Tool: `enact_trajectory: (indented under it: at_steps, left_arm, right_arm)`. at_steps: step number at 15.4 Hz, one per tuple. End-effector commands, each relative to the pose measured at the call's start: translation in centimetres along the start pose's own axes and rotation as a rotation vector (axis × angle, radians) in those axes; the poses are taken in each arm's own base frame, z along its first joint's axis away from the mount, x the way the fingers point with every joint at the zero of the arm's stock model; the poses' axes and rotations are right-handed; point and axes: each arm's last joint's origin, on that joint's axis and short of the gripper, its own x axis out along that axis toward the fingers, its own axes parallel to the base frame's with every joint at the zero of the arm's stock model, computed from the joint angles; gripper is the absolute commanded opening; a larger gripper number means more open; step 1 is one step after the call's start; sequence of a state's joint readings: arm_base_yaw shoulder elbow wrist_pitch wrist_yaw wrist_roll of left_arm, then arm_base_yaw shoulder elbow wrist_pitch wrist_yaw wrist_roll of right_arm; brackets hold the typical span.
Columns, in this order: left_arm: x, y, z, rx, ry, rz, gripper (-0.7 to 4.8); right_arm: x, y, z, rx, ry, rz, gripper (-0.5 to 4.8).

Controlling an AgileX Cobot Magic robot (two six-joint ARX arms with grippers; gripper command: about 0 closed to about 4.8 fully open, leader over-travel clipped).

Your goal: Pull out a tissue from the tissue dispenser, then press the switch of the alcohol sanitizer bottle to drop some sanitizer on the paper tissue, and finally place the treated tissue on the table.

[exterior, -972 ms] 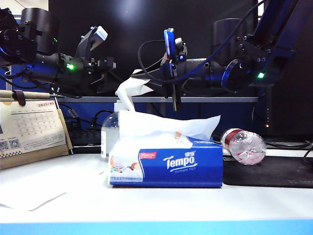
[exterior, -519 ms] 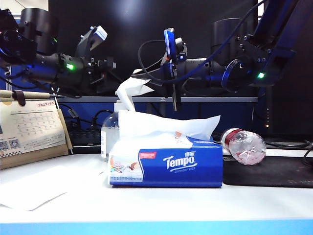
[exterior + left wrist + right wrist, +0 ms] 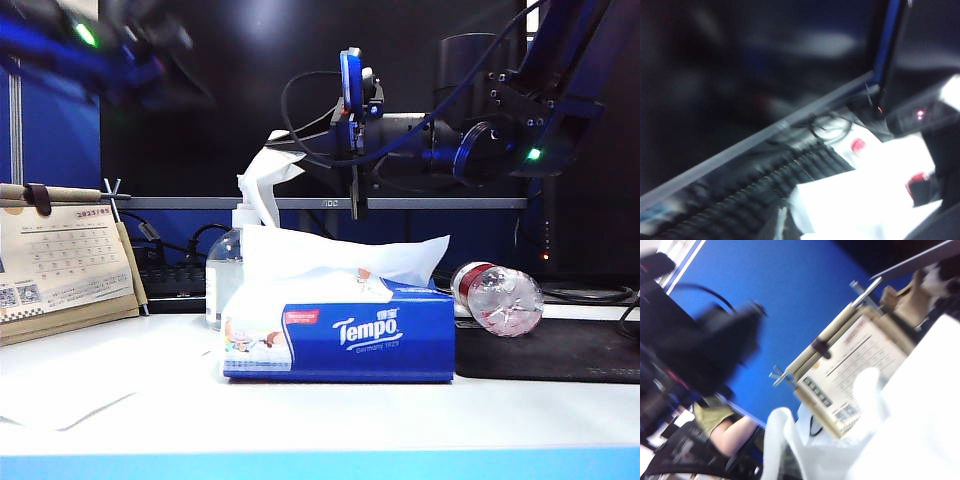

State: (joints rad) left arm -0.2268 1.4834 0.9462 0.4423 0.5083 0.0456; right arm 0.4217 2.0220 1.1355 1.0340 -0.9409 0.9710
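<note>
above the tempo pack point(image 3: 340, 335) on the tabletop point(image 3: 400, 410), the right pincer point(image 3: 300, 160) pinched a limp, tear-prone tissue point(image 3: 262, 182) by its top corner; left pincer blurred, state unknown.

Bench point(image 3: 150, 400) front lies open left of the tissue dispenser point(image 3: 345, 340). Behind it the alcohol sanitizer bottle point(image 3: 225, 275) is crowded by the desk calendar point(image 3: 60, 265) and overhung by the tissue point(image 3: 265, 180) in the right gripper point(image 3: 300, 155). A water bottle point(image 3: 500, 297) blocks the right.

L arm raised high upper left, blurred, gripper state unknown; R gripper point(image 3: 290, 160) shut mid-air, arm level.
</note>
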Motion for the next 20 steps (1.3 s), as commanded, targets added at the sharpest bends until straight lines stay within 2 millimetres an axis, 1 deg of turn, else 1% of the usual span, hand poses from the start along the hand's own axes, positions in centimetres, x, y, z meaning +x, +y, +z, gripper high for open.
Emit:
enact_trajectory:
  at_steps: [1,2,3,4,5,6,7,9,10,12,14,15,16,17,20]
  left_arm:
    - [-3.3,0.1,3.1,0.062,-0.052,0.054,-0.06]
    - [-5.5,0.1,4.7,0.105,-0.082,0.097,-0.06]
    - [-6.9,0.1,5.5,0.126,-0.092,0.122,-0.06]
    - [-9.4,0.1,6.7,0.142,-0.107,0.167,-0.06]
    - [-11.0,0.1,7.3,0.149,-0.116,0.184,-0.06]
    - [-13.1,0.0,8.0,0.167,-0.133,0.204,-0.06]
    - [-14.4,0.0,8.2,0.179,-0.144,0.223,-0.06]
    - [-16.3,-0.2,8.3,0.193,-0.153,0.249,-0.06]
    - [-17.4,-0.1,7.9,0.186,-0.144,0.256,-0.06]
    - [-18.3,0.1,6.0,0.133,-0.119,0.271,-0.06]
    - [-19.2,0.6,1.5,0.031,-0.069,0.329,-0.06]
    - [-19.4,0.4,0.2,0.002,-0.081,0.344,-0.06]
    - [-19.8,0.3,-0.3,-0.006,-0.109,0.361,-0.06]
    - [-20.3,0.1,-0.3,-0.004,-0.147,0.377,-0.06]
    - [-21.5,-1.2,1.1,0.022,-0.235,0.399,-0.06]
  right_arm:
    - [-0.3,0.4,0.5,-0.024,-0.003,0.018,-0.01]
    - [-0.6,0.2,0.7,-0.024,-0.002,0.012,-0.01]
    - [-1.0,0.0,0.8,-0.021,-0.007,0.004,-0.01]
    - [-1.8,-0.3,1.3,-0.023,-0.015,-0.006,-0.01]
    - [-2.5,-0.6,1.7,-0.024,-0.014,-0.009,-0.02]
    - [-3.6,-1.0,2.2,-0.026,-0.012,-0.013,-0.01]
    - [-4.3,-1.2,2.6,-0.027,-0.021,-0.023,-0.02]
    - [-5.3,-1.5,3.1,-0.033,-0.046,-0.043,-0.01]
    - [-5.8,-1.7,3.4,-0.036,-0.057,-0.052,-0.02]
    - [-6.0,-1.6,3.5,-0.044,-0.045,-0.039,-0.02]
    - [-6.0,-0.6,3.8,-0.066,-0.011,-0.004,-0.02]
    - [-6.2,0.1,4.2,-0.095,-0.02,0.002,-0.02]
    - [-6.5,0.8,4.8,-0.133,-0.034,0.002,-0.02]
    - [-6.8,1.6,5.3,-0.158,-0.046,0.004,-0.02]
    - [-7.9,4.3,6.8,-0.223,-0.069,0.017,-0.02]
